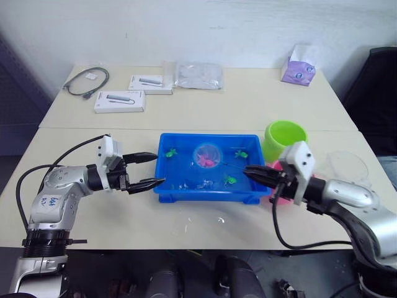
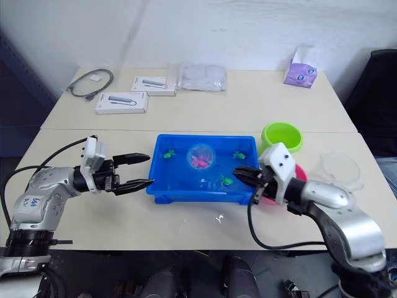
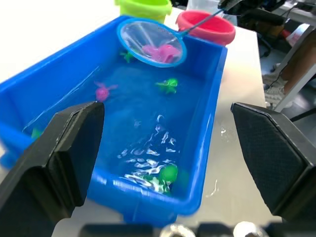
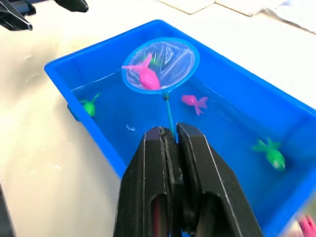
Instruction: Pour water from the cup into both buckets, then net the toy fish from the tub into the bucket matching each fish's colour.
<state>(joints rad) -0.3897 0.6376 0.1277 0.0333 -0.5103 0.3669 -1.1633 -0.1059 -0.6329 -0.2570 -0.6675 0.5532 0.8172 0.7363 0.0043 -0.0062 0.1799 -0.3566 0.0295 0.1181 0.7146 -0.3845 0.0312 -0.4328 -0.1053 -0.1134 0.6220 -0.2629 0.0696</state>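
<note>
Pale bench (image 1: 186,118) carried everything. Right end effector (image 4: 170,143) was clamped tight on the net (image 4: 160,65) handle, a pink fish (image 4: 143,75) sitting in the mesh over the water-filled blue tub (image 1: 162,189) near the front edge. Left end effector (image 1: 147,169) gaped wide, empty, just beside the tub. Green bucket (image 1: 285,139) and pink bucket (image 3: 206,27) stood beside its other end.

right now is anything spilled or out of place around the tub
Yes. Small wet splashes lie on the table just in front of the tub. Otherwise nothing stands out: the right gripper holds the net, with a pink fish in it, over the tub.
</note>
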